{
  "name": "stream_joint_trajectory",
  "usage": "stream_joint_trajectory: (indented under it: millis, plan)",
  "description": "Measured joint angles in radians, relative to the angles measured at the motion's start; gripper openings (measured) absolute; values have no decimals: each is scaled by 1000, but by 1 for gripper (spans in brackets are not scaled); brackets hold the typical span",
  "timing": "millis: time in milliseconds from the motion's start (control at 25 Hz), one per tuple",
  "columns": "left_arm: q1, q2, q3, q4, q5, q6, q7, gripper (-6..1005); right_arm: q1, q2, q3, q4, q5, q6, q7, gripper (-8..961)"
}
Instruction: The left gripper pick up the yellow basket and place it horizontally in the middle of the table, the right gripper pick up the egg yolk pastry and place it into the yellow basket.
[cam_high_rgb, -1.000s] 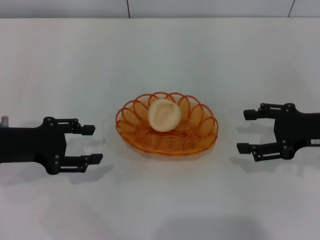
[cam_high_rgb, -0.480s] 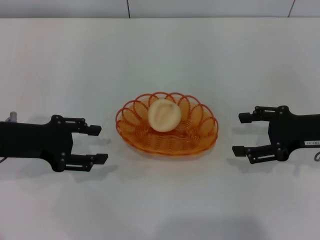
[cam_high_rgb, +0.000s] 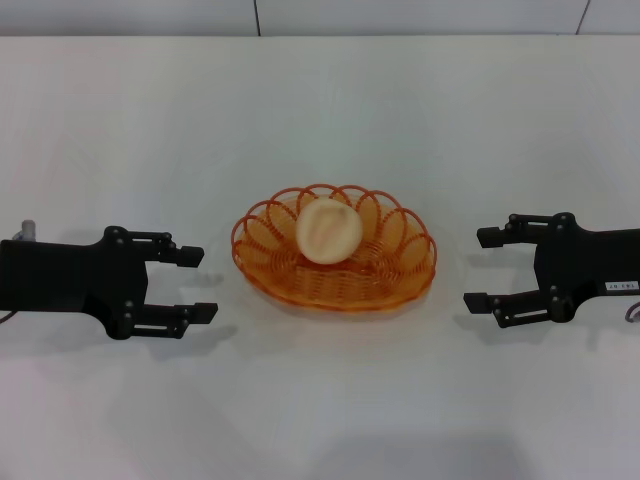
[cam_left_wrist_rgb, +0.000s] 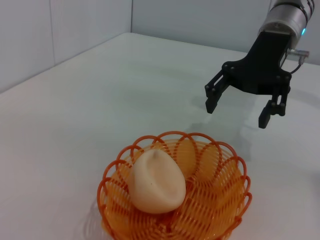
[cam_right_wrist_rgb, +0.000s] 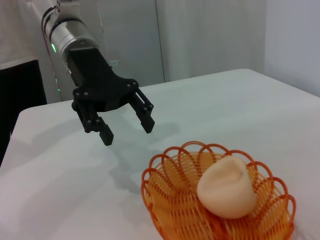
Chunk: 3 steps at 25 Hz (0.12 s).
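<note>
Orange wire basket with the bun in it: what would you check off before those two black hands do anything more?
1. Pale cream domed bun inside the oval orange wire basket: ok.
2. Basket lying lengthwise near the middle of the white table: ok.
3. Left black two-fingered hand open, holding nothing: ok.
4. Right black two-fingered hand open, holding nothing: ok.
5. Both hands apart from the basket, one on each side: ok.
6. Bun resting steadily and not about to roll: cannot tell; it leans toward the far side of the basket.
</note>
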Motion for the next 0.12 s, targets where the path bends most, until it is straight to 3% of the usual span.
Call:
stream_joint_trajectory:
  millis: [120]
  plan:
    - [-1,0,-1,0,0,0,0,698,0,1,1,2,0,0,-1,853]
